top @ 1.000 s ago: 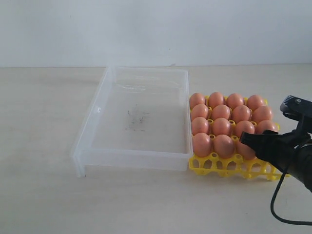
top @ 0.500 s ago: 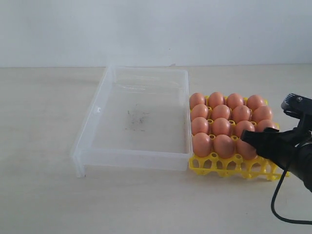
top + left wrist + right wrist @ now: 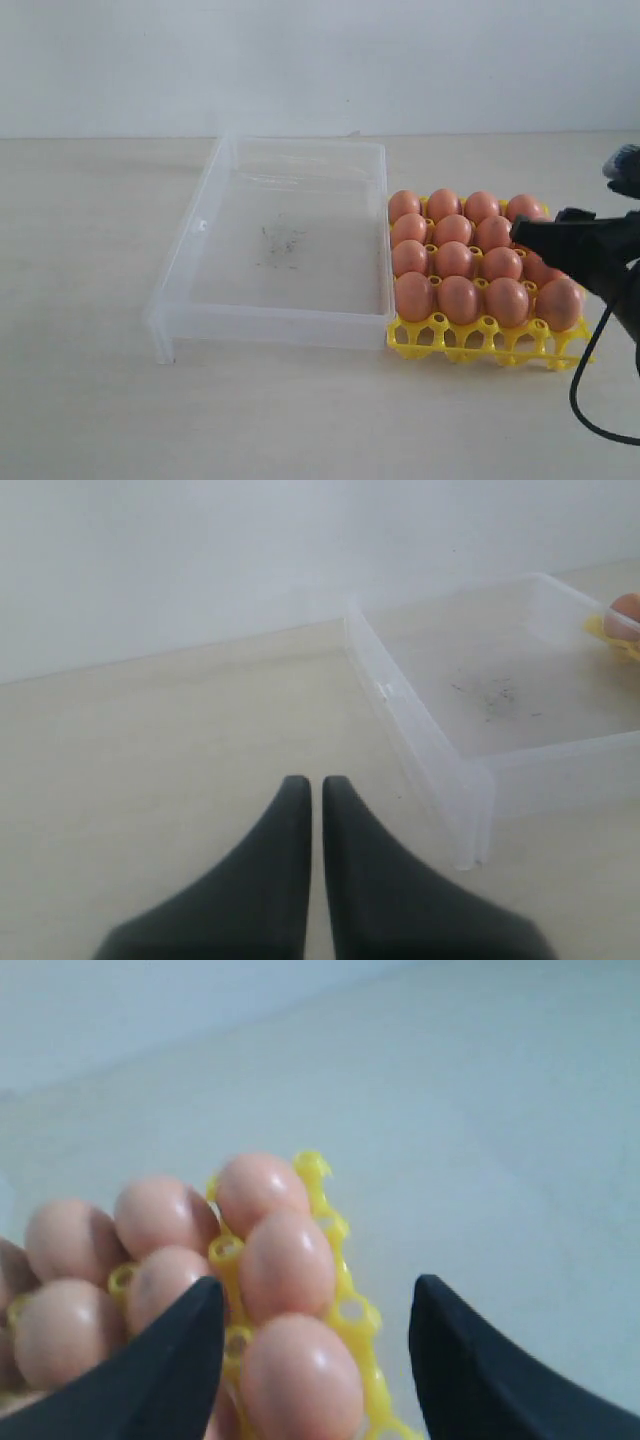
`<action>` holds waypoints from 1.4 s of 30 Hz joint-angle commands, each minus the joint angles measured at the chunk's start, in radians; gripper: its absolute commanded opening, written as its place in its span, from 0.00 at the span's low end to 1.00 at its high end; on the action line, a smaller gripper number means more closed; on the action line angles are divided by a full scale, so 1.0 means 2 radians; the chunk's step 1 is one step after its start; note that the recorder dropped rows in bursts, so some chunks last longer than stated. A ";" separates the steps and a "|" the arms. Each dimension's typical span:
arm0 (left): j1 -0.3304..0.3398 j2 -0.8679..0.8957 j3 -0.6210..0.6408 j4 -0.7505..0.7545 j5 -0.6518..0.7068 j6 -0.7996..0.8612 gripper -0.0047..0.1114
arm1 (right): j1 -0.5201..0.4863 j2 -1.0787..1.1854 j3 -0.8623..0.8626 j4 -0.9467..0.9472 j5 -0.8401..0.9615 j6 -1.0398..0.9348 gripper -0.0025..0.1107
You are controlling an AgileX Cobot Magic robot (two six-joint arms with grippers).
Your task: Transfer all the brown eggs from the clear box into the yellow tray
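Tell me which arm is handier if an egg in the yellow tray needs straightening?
Right. The right gripper, open, hangs just above the brown eggs in the yellow tray. The left gripper, shut, is over the table beyond the clear box, away from the tray.

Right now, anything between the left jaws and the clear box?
Only bare table between the left gripper and the clear box, per left wrist view.
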 commanded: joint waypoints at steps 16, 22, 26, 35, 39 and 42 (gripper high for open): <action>-0.003 -0.002 0.002 0.001 -0.001 0.000 0.07 | -0.001 -0.282 0.194 -0.253 -0.194 -0.120 0.02; -0.003 -0.002 0.002 0.001 -0.002 0.000 0.07 | -0.001 -0.411 0.194 -0.268 -0.082 -0.147 0.02; -0.003 -0.002 0.002 0.001 -0.002 0.000 0.07 | -0.001 -0.493 0.194 -0.327 -0.084 -0.151 0.02; -0.003 -0.002 0.002 0.001 -0.002 0.000 0.07 | -0.001 -0.652 0.194 -0.614 0.025 -0.057 0.02; -0.003 -0.002 0.002 0.001 -0.002 0.000 0.07 | -0.001 -0.704 0.194 -0.648 0.114 0.036 0.02; -0.003 -0.002 0.002 0.001 -0.002 0.000 0.07 | -0.001 -0.738 0.194 -0.671 0.186 0.094 0.02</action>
